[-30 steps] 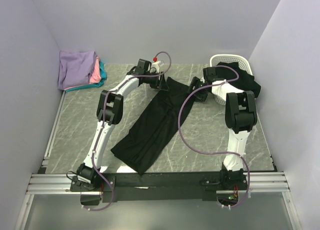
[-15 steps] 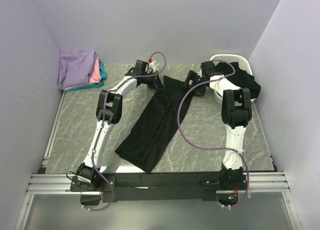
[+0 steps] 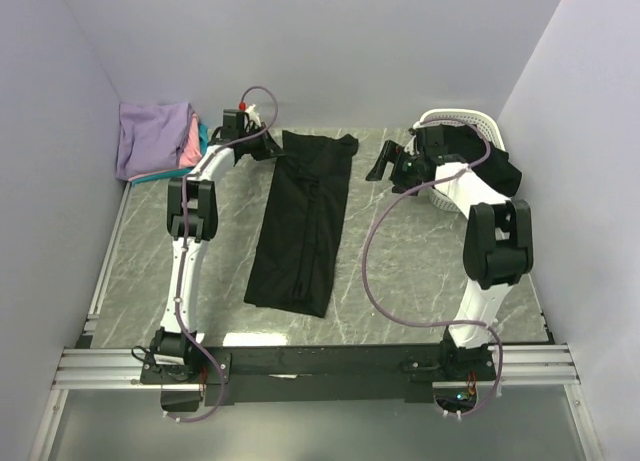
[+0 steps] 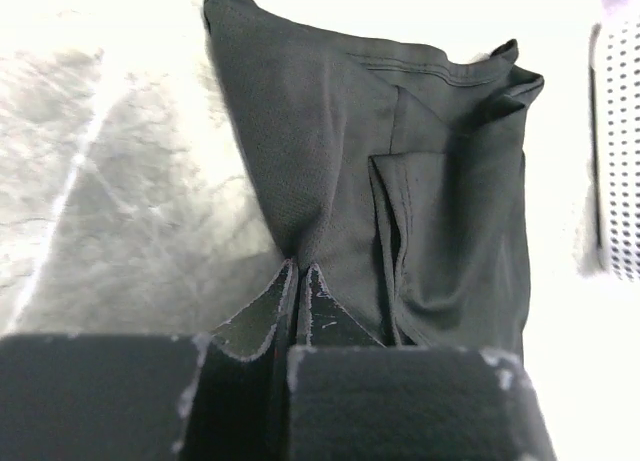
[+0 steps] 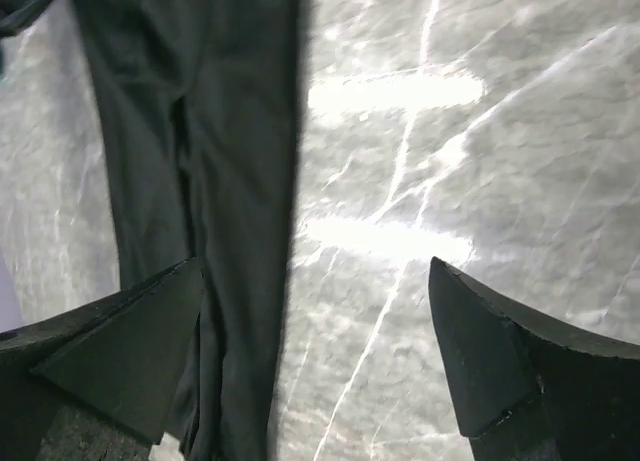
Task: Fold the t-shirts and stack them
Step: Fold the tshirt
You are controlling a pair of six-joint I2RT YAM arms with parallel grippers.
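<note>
The black shirt [image 3: 300,221] lies on the table [image 3: 420,271] as 1 long narrow band, doubled lengthwise. It runs from close to the far wall toward the near side, a little left of the middle. The left gripper [image 3: 272,148] is pinched shut on its far left corner, at the collar end. In the wrist view the 2 fingers [image 4: 250,326] are pressed together with a tuck of cloth rising from between them. The right gripper [image 3: 383,167] hangs over bare table to the right of the band, jaws spread wide and nothing in them.

The cloth looks thin, light and limp. I'd expect it to sag and slide rather than keep a shape, and the layers may slip apart if only the top 1 is caught. The far right corner, level with the left pinch, seems the best place for the free gripper. Then both corners can lift together and the far end can be carried toward the near hem.

There is good room on the near right of the table. It is tighter at the far left, where the stack of folded shirts [image 3: 155,139] sits just beside the left arm. It is also tight at the far right, where the basket [image 3: 455,114] holding more black shirts [image 3: 495,166] stands close behind the right gripper
</note>
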